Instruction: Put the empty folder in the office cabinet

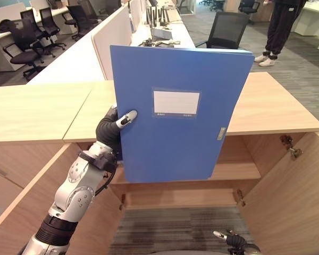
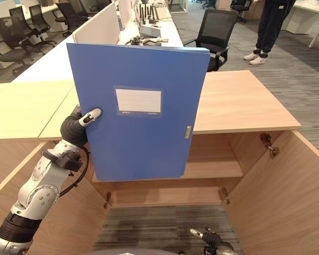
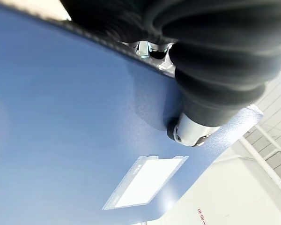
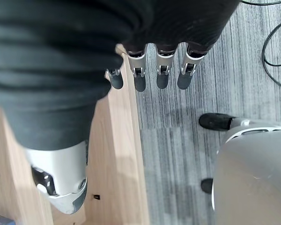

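Your left hand (image 1: 112,129) pinches the blue folder (image 1: 175,114) upright above the open cabinet (image 1: 239,170); your right hand (image 4: 152,70) hangs relaxed, fingers straight.

Folder (image 1: 175,114) upright at centre, in front of the cabinet top (image 1: 271,106), its lower edge before the cabinet's inner shelf (image 1: 239,171). Left hand (image 1: 112,127) at 9 o'clock of the folder, thumb on its front face, pinching that edge. Open cabinet doors: one at 4 o'clock (image 1: 290,196), one at 8 o'clock (image 1: 21,196). Right hand (image 1: 231,239) low at 5 o'clock, fingers straight, beside the right door's edge. Behind the cabinet, desks (image 1: 69,64) at 11 o'clock, an office chair (image 1: 226,29) at 1, a person's legs (image 1: 276,26) at 1.
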You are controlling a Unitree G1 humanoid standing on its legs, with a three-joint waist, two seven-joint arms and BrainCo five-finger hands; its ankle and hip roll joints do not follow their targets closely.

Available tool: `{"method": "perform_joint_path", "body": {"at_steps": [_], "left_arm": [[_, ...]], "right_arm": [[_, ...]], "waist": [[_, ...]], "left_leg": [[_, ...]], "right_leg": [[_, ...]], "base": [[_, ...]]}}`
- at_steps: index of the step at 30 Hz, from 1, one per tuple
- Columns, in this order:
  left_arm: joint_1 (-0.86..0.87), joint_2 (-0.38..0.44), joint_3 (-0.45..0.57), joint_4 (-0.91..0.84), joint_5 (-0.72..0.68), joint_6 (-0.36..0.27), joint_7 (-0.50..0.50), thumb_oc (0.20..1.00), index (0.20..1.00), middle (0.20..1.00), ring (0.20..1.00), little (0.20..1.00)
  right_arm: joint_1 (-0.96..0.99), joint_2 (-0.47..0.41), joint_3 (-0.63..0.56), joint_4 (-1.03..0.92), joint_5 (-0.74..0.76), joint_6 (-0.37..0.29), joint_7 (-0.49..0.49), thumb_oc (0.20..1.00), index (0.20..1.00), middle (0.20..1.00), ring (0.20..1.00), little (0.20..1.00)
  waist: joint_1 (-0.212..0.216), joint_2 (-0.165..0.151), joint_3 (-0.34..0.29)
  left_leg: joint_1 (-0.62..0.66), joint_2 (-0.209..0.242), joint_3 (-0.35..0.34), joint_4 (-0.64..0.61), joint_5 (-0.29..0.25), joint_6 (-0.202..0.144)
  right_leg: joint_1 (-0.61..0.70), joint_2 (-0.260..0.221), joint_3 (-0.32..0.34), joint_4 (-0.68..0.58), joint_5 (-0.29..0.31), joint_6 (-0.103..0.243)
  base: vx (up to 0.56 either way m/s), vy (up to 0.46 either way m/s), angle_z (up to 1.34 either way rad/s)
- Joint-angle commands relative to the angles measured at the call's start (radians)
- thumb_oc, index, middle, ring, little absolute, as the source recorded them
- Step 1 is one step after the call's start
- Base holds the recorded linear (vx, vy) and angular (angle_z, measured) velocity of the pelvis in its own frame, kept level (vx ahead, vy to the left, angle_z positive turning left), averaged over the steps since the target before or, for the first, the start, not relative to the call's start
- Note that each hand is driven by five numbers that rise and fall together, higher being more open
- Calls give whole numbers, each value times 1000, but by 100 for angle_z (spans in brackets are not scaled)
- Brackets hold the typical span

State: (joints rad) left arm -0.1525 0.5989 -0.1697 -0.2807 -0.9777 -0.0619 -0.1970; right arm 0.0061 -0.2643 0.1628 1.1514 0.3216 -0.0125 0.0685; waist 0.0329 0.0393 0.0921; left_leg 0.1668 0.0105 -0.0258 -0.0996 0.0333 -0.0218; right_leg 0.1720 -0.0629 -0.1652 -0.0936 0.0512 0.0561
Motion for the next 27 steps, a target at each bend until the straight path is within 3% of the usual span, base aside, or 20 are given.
{"method": "perform_joint_path", "body": {"at_steps": [1,11,16,19,27], "left_arm": [[-90,36,-8,-67,-60,-36,-24,200,200,200,200,200],[-12,21,14,-22,95,-35,-15,200,200,200,200,200],[55,20,78,-12,166,-48,-24,200,200,200,200,200],[86,19,107,16,186,-47,-53,200,200,200,200,200],[106,4,135,78,212,-45,-87,200,200,200,200,200]], "right_arm": [[-111,-4,41,68,-31,-15,5,1000,1000,1000,1000,1000],[-112,-4,32,-7,11,-23,20,1000,1000,1000,1000,1000],[-64,-47,10,-291,103,-45,61,1000,1000,1000,1000,1000],[-10,-127,-13,-557,212,-50,140,1000,1000,1000,1000,1000],[5,-225,-28,-825,386,1,274,1000,1000,1000,1000,1000]], "waist": [[-3,-15,14],[-2,-19,21],[-1,-23,24],[-4,-29,23],[-11,-34,18]], "left_leg": [[32,19,46,12,-81,-25],[29,19,50,12,-82,-26],[26,20,54,12,-80,-28],[27,21,55,12,-82,-29],[28,23,60,12,-82,-31]], "right_leg": [[30,-22,31,62,-117,68],[22,-22,39,62,-115,68],[16,-23,41,65,-116,68],[15,-24,39,70,-119,69],[13,-27,37,68,-116,71]], "base": [[5,-3,-5],[9,-1,-4],[6,0,-2],[0,0,0],[2,0,0]]}}
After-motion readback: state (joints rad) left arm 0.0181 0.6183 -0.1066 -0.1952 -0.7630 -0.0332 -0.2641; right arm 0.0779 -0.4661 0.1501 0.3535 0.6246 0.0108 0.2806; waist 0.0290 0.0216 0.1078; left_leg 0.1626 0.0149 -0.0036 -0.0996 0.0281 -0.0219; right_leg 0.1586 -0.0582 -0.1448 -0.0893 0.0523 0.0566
